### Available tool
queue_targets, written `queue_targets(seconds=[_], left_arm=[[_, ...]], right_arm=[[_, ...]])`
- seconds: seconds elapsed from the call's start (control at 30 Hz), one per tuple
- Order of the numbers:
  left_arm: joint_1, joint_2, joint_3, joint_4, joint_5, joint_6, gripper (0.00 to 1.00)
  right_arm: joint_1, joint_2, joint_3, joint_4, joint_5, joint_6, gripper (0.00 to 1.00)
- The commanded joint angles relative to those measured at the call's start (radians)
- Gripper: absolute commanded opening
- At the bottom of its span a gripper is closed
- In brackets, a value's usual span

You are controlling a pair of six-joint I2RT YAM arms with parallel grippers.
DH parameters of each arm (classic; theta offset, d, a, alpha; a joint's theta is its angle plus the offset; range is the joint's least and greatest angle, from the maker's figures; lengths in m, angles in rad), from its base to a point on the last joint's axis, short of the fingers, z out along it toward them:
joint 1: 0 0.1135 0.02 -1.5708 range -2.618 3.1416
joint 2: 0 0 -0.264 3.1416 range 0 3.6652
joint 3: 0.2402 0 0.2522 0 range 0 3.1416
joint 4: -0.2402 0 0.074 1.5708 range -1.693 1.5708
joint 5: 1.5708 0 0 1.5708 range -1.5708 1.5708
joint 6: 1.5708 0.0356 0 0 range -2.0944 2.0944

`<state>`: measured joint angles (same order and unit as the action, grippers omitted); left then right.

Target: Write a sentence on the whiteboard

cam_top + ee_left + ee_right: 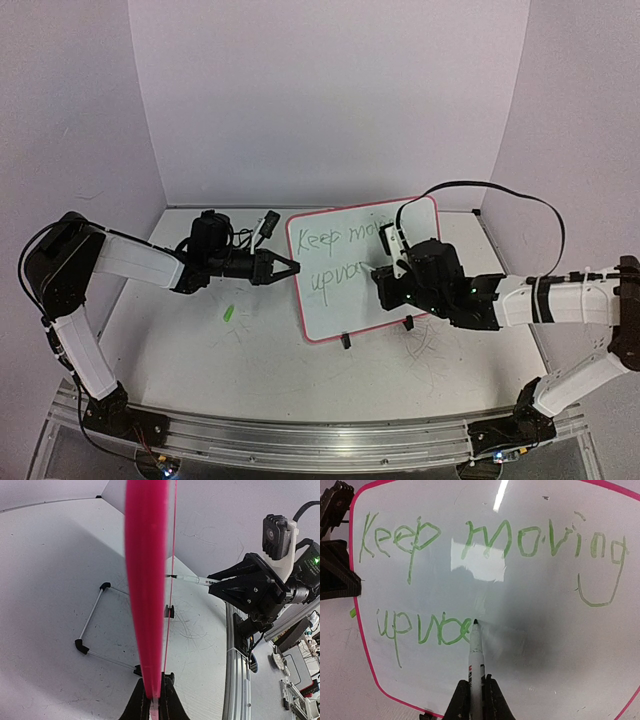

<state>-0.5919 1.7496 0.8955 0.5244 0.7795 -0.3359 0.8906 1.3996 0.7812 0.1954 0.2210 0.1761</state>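
Observation:
The whiteboard (350, 305), white with a pink frame, stands tilted on the table. My left gripper (290, 268) is shut on its left edge, and the pink rim (145, 580) runs up from between the jaws (152, 700). My right gripper (476, 695) is shut on a white marker (476, 660). The marker's dark tip touches the board just after the last letter. The sentence (485, 537) in green reads "Keep moving" on the upper line, with "upwa" (422, 627) below it. In the top view the right gripper (383, 275) hides part of the writing.
A small green piece (228, 314) lies on the table left of the board. Black feet (345, 341) and a wire stand (92, 625) prop the board. A metal rail (300, 435) runs along the near edge. White walls close in the back and sides.

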Motion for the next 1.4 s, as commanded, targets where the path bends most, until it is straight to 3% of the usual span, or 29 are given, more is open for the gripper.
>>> queue_targets(seconds=[0.0,0.53,1.03,1.37], left_arm=[[0.003,-0.013,0.021,-0.018,-0.042,0.057,0.0],[0.003,-0.016,0.016,-0.023,-0.046,0.066,0.0],[0.002,-0.012,0.022,-0.029,-0.046,0.067,0.0],[0.003,-0.018,0.017,-0.035,-0.05,0.069,0.0]], right_arm=[[-0.008,0.018,0.04,0.032,0.032,0.002,0.0],[-0.007,-0.027,-0.021,-0.054,0.037,0.063,0.0],[0.005,-0.033,-0.053,-0.053,0.004,0.096,0.0],[0.002,0.008,-0.018,-0.007,0.07,0.097,0.0]])
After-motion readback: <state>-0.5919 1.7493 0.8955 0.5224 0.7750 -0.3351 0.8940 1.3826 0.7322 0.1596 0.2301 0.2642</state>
